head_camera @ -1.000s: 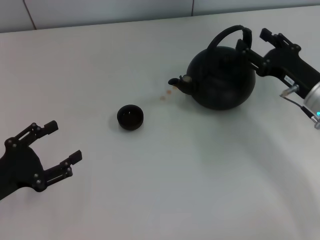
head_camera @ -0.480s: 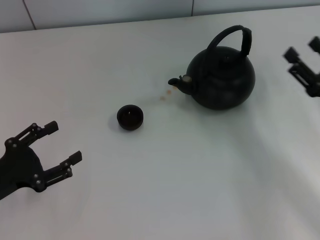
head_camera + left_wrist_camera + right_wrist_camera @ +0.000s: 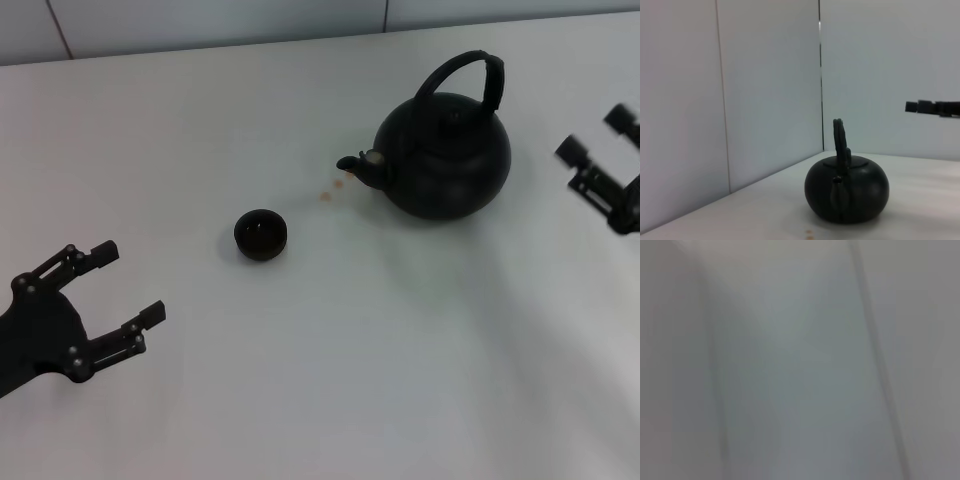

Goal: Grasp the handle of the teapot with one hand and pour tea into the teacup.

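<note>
Now the right gripper [image 3: 597, 135] hangs at the right edge of the head view with its two fingers [image 3: 572, 152] spread wide and nothing between them. It is well clear of the teapot [image 3: 445, 157], which stands upright on the white table [image 3: 330, 380] off past those fingertips, toward the robot's left. The handle [image 3: 468, 72] arches up over the pot, its thicker side nearest the right gripper's fingers, and no finger touches it. The spout [image 3: 358, 166] points away from that gripper, toward the teacup [image 3: 261, 234]. Between spout and cup lie a few small reddish-brown spots [image 3: 331, 190] on the tabletop. The cup sits upright, well apart from both grippers; what is inside it is too dark to tell.

The left gripper [image 3: 108, 285] rests low at the near left, fingers parted and empty, with the cup ahead of and beyond its fingertips.

From the left wrist view the teapot [image 3: 847, 194] shows spout-on with the handle [image 3: 841, 141] edge-on above it, and the right gripper's fingers [image 3: 932, 107] hang in the air beside and higher than the pot. The right wrist view shows only a blurred pale surface.
</note>
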{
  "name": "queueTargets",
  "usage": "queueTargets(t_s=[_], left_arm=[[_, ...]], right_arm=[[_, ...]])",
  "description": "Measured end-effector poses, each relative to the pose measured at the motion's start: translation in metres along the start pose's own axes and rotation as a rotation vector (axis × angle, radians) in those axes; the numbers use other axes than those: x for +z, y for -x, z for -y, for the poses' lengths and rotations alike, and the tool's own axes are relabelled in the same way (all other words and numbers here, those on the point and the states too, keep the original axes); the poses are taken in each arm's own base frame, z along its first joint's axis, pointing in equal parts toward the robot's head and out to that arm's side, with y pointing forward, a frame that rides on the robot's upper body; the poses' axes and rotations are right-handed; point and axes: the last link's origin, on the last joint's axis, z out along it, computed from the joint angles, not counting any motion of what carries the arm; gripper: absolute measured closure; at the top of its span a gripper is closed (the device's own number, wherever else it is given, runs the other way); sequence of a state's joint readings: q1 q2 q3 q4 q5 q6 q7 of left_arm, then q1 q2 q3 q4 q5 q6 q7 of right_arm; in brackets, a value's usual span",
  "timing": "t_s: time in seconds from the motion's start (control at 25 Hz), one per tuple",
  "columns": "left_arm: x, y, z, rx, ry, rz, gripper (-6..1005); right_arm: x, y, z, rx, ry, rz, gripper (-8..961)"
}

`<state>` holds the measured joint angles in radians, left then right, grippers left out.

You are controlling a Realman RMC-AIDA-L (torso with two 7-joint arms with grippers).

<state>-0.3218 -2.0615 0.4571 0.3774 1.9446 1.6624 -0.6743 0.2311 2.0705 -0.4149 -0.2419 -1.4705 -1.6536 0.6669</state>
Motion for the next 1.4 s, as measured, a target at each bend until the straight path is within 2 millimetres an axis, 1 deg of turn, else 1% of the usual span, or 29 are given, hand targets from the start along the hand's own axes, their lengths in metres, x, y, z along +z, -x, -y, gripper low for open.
queueTargets(t_s=[0.04,0.08,0.12,0.16,0.2,0.24,0.28,0.4,0.44,0.48,0.64,0.84,1.0,1.4], left_arm=[[0.000,-0.002,0.002,0.006,0.012,0.002,152],[0.000,-0.002,0.002,0.006,0.012,0.002,152],[0.000,-0.004,0.005,0.011,0.028,0.007,152],[0.000,-0.004,0.005,0.011,0.028,0.007,152],[0.000,-0.005,0.006,0.012,0.040,0.013,152],[0.001,-0.006,0.008,0.011,0.052,0.020,152],[0.001,-0.008,0.011,0.008,0.065,0.031,152],[0.002,-0.011,0.017,0.001,0.115,0.070,152],[0.002,-0.014,0.021,0.009,0.152,0.104,152],[0.002,-0.014,0.021,0.009,0.152,0.104,152],[0.004,-0.019,0.030,0.030,0.224,0.202,152],[0.010,-0.024,0.036,0.038,0.265,0.247,152],[0.011,-0.026,0.038,0.044,0.267,0.250,152],[0.016,-0.025,0.035,0.043,0.269,0.238,152]], right_arm=[[-0.001,0.001,0.000,0.001,0.083,-0.058,205],[-0.001,0.001,0.000,0.001,0.083,-0.058,205],[0.001,0.001,0.001,0.009,0.172,-0.131,205],[0.001,0.001,0.001,0.009,0.172,-0.131,205],[0.002,0.000,0.000,0.013,0.218,-0.172,205],[0.006,-0.002,0.000,0.005,0.311,-0.262,205],[0.006,-0.002,0.000,0.005,0.311,-0.262,205],[0.012,-0.003,0.004,-0.005,0.421,-0.397,205],[0.017,0.000,0.008,-0.011,0.468,-0.462,205],[0.017,0.000,0.008,-0.011,0.468,-0.462,205],[0.025,0.010,0.019,-0.072,0.532,-0.551,205],[0.030,0.014,0.021,-0.117,0.582,-0.609,205],[0.032,0.014,0.020,-0.130,0.597,-0.619,205],[0.038,0.010,0.014,-0.139,0.626,-0.628,205]])
